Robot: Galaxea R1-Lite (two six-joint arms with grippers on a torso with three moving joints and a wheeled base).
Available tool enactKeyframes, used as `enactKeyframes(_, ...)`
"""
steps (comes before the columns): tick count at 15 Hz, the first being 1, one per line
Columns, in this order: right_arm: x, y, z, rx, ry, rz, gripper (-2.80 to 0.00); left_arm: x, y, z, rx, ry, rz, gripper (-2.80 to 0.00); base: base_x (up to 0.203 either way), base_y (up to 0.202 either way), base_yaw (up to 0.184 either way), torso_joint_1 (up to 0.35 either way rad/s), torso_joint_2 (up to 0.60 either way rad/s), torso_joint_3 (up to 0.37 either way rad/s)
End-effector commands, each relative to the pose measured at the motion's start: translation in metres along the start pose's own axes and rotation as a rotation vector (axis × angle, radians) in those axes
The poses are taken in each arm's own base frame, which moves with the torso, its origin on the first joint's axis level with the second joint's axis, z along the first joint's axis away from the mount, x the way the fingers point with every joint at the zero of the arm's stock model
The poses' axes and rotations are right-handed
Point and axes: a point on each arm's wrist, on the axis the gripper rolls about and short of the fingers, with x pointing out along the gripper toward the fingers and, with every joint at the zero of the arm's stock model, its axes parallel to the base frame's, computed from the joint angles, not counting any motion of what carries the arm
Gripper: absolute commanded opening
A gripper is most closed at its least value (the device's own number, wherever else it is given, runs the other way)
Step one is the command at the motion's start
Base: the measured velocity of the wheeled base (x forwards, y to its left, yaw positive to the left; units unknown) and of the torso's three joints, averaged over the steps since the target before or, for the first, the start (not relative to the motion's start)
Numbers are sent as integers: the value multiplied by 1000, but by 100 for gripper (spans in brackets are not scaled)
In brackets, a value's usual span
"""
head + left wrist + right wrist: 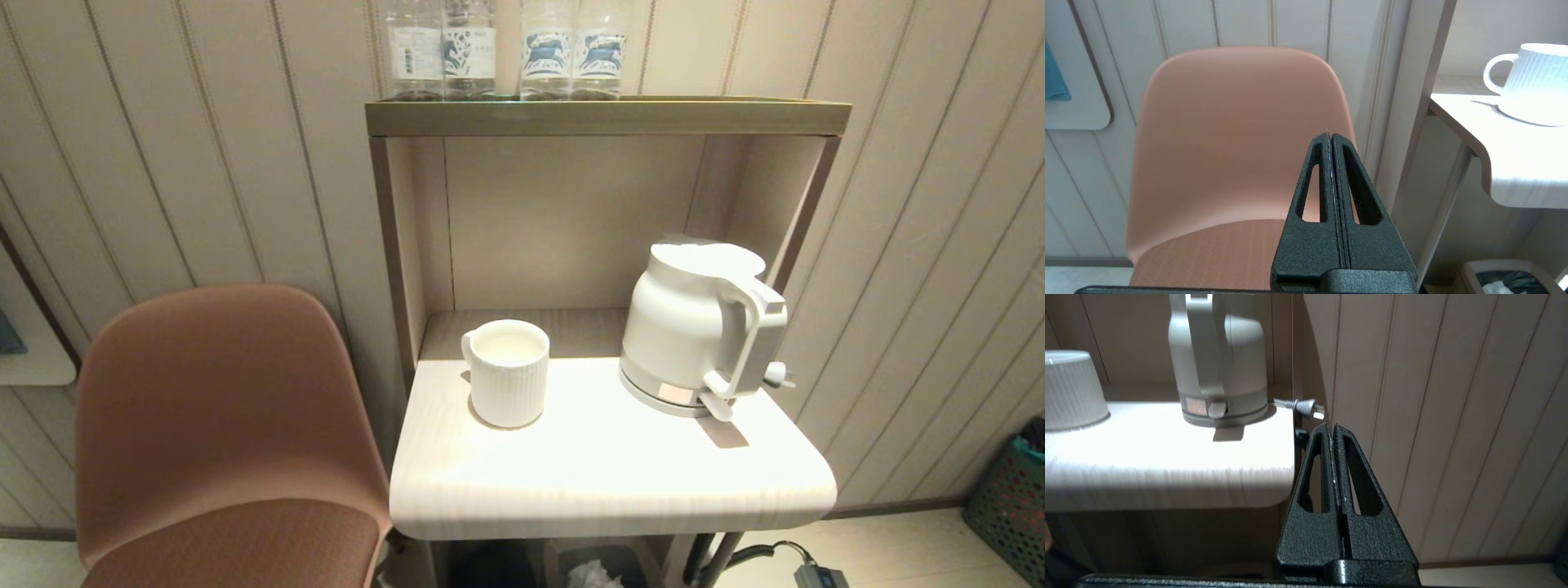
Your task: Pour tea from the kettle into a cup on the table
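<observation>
Upright, cup (507, 371) beside kettle (694, 327), contents unclear.

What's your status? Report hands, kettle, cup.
Left hand shut, low before the chair. Right hand shut, beside the table. Kettle upright, untouched; cup to its left. Nothing between them.

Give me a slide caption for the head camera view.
White kettle and ribbed cup stand apart on the small table, water bottles shelved above, neither arm in view.
</observation>
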Motion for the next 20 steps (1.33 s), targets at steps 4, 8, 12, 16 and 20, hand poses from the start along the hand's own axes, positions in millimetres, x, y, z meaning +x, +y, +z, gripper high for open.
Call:
enactKeyframes(4, 0, 1, -7, -61, 65, 36, -280, 0, 0, 0, 0, -1, 0, -280, 0, 0, 0, 0, 0, 0)
enactKeyframes(8, 0, 0, -6, 13, 62, 17, -280, 0, 0, 0, 0, -1, 0, -280, 0, 0, 0, 0, 0, 0)
enactKeyframes(12, 0, 0, -6, 15, 64, 14, -280, 0, 0, 0, -2, -1, 1, -280, 0, 0, 0, 0, 0, 0)
enactKeyframes(16, 0, 0, -6, 15, 62, 14, -280, 0, 0, 0, 0, -1, 1, -280, 0, 0, 0, 0, 0, 0)
enactKeyframes(20, 0, 0, -6, 11, 62, 17, -280, 0, 0, 0, 0, -1, 1, -280, 0, 0, 0, 0, 0, 0)
